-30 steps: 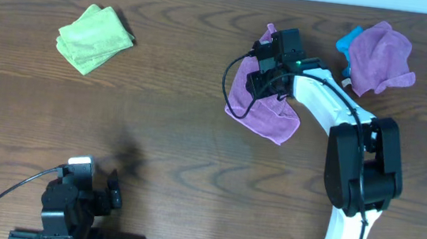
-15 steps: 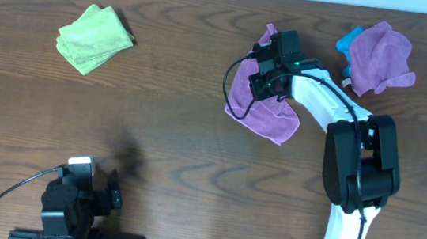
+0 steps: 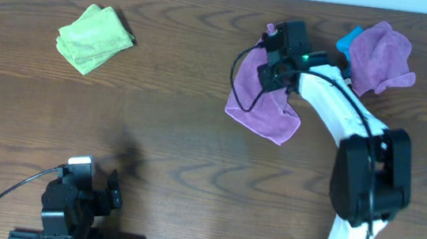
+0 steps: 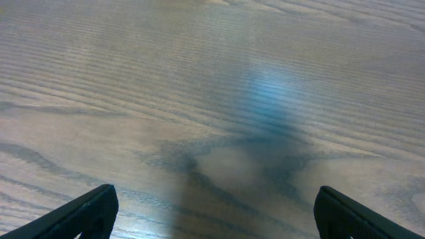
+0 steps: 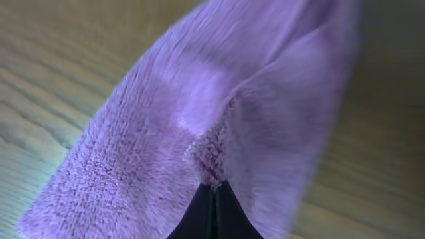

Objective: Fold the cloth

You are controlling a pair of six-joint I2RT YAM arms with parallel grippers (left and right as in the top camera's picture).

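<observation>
The lilac cloth [image 3: 262, 109] lies crumpled on the wooden table at centre right, its middle pulled up. My right gripper [image 3: 277, 56] is over the cloth's middle and is shut on it. In the right wrist view the black fingertips [image 5: 214, 192] are pressed together and pinch a fold of the cloth [image 5: 166, 126], which hangs away from them. My left gripper [image 3: 114, 190] is parked at the near left edge of the table. It is open, and its two tips [image 4: 212, 212] frame bare wood.
A light-green folded cloth [image 3: 93, 38] lies at the far left. A second purple cloth [image 3: 380, 57] bunched with a blue one [image 3: 349, 37] lies at the far right, close to my right arm.
My right gripper has moved toward the far edge of the table and risen, lifting a fold from the cloth's middle with it. The left arm has not moved.
</observation>
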